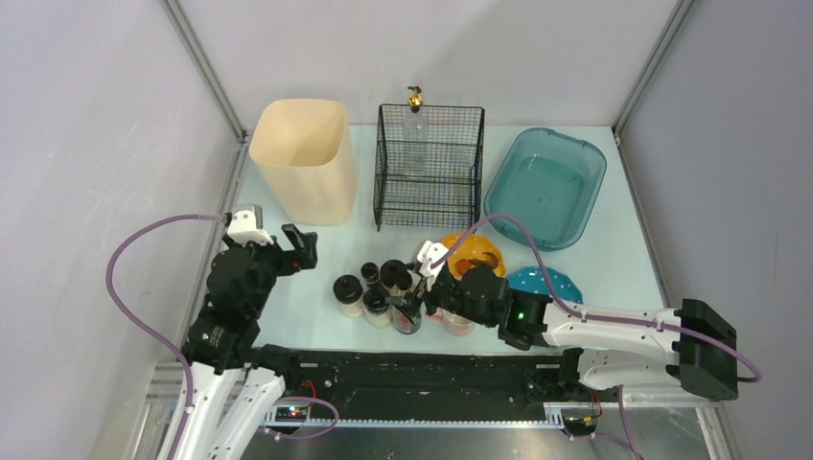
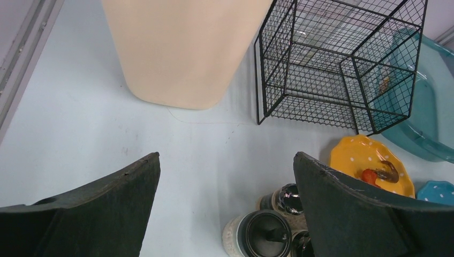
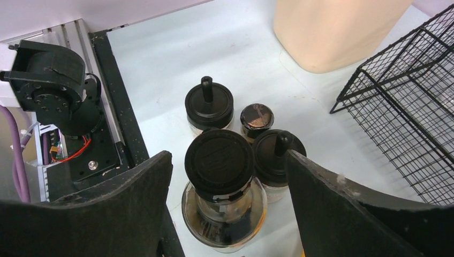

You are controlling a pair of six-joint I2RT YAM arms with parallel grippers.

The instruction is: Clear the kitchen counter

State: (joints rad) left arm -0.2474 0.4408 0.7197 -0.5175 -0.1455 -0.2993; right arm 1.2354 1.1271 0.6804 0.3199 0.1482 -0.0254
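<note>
The pale mint-blue flat bench [image 1: 345,240] carries a black wire basket [image 1: 429,163]. In front of the basket, the right pincer [image 3: 227,154] stands spread around a black-lidded glass jar [image 3: 225,214]. Front-left of the basket, the left pincer [image 2: 226,155] gapes wide.

The kitchen counter [image 1: 623,251] is a flat, pale mint-blue, matte rectangular tabletop with a black front rail.

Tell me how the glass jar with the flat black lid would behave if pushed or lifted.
The jar looks like smooth glass: probably stiff, slippery and breakable. It seems taller than the knobbed jar close beside it, so a high push may tip it against that one.
</note>
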